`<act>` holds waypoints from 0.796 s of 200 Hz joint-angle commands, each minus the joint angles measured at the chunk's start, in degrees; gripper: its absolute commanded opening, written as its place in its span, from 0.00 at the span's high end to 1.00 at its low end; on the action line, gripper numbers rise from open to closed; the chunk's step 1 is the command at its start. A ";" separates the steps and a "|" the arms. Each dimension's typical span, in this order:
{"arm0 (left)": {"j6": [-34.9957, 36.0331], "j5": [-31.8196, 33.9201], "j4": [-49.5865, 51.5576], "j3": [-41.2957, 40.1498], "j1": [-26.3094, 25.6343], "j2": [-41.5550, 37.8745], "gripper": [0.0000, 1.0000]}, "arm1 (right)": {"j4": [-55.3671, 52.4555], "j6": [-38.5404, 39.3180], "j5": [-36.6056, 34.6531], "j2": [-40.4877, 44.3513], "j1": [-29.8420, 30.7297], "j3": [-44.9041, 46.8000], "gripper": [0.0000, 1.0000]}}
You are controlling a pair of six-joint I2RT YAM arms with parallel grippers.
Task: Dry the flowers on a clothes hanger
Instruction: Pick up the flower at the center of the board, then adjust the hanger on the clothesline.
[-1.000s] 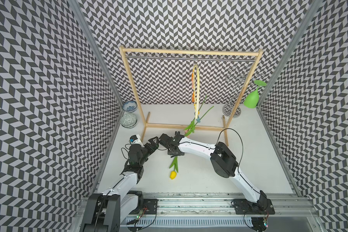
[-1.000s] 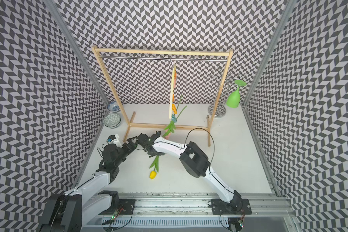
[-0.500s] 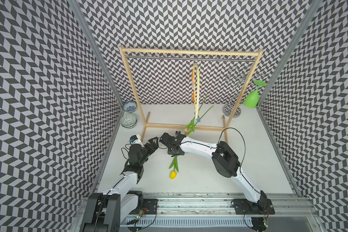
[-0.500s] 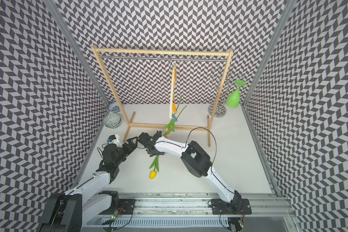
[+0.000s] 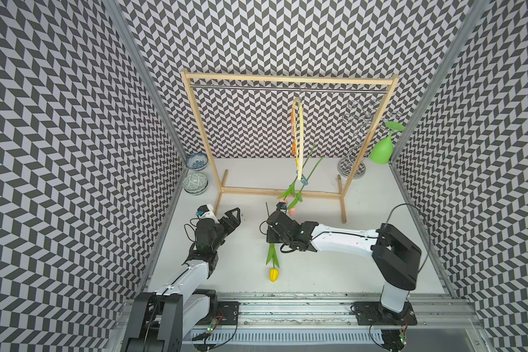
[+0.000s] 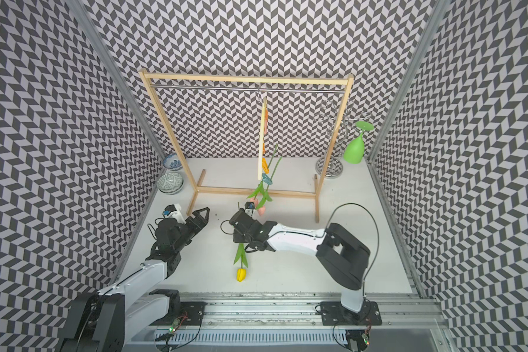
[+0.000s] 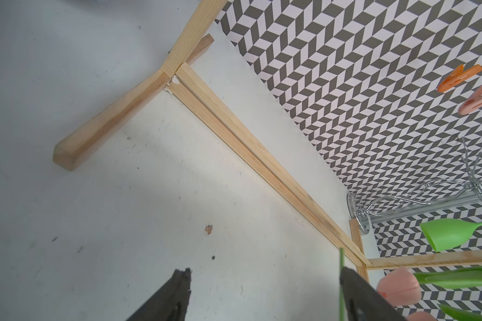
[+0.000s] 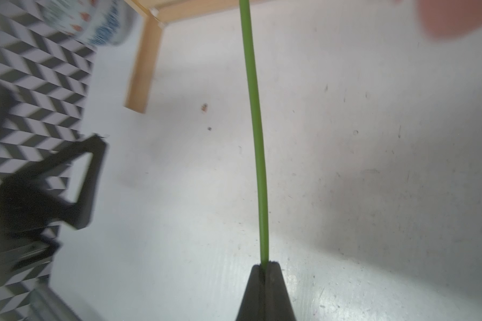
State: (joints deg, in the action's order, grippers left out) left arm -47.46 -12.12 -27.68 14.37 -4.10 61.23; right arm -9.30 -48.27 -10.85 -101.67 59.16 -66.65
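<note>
The yellow tulip (image 5: 273, 275) is pointing its bloom frontward, with the right gripper (image 8: 265, 268) clamping tight on its stem. The left gripper (image 5: 237, 213) is gaping wide, holding nothing. Beyond, two pink tulips (image 5: 292, 210) are hanging by a blue clothespin (image 5: 304, 182) from the clothes hanger (image 5: 301, 143).

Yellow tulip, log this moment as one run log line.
right hand: shut on yellow tulip stem | left hand: open, empty | pink tulips: hanging from clothes hanger | status: yellow tulip not yet hung
</note>
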 commanded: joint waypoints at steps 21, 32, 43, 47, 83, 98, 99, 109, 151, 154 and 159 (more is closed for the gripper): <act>0.44 -1.64 -2.49 0.14 0.02 -0.24 0.12 | 22.05 3.31 0.20 8.99 0.71 7.42 1.00; 0.53 -1.95 -2.86 0.06 -0.01 -0.30 0.12 | 23.71 2.63 -0.66 10.79 0.69 8.64 1.00; 0.70 -2.21 -3.25 0.02 -0.03 -0.41 0.12 | 24.32 1.77 -2.24 12.41 0.64 9.29 1.00; 0.66 -2.43 -3.38 -0.04 -0.03 -0.66 0.12 | 24.26 1.42 -2.89 12.98 0.60 9.42 1.00; 0.53 -8.31 -10.05 -0.44 -0.55 -1.51 0.11 | 23.97 0.11 -7.34 18.38 -0.66 12.53 1.00; -0.49 -9.11 -10.92 1.17 -2.10 -1.77 0.10 | 23.98 0.36 -7.34 20.70 -1.88 14.65 1.00; -0.51 -9.08 -10.87 1.31 -2.21 -1.75 0.10 | 23.98 0.36 -7.34 20.84 -2.00 14.86 1.00; -0.53 -8.06 -10.32 2.91 -3.91 -2.30 0.10 | 24.02 0.46 -7.34 22.34 -2.95 16.32 1.00; 1.29 -2.04 -11.68 10.25 -11.87 -1.38 0.09 | 23.57 1.84 -6.88 27.89 -6.92 20.84 1.00; 1.51 -1.97 -12.07 10.92 -12.17 -0.77 0.09 | 23.37 2.05 -6.78 28.19 -7.21 21.05 1.00; 1.81 -2.06 -12.59 12.17 -12.60 0.18 0.09 | 23.24 2.27 -6.49 28.76 -7.73 21.39 1.00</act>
State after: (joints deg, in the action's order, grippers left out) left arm -47.51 -16.25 -35.75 21.19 -14.33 59.64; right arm 12.14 -47.46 -16.97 -76.16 53.17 -46.57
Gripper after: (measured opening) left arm 0.907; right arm 0.046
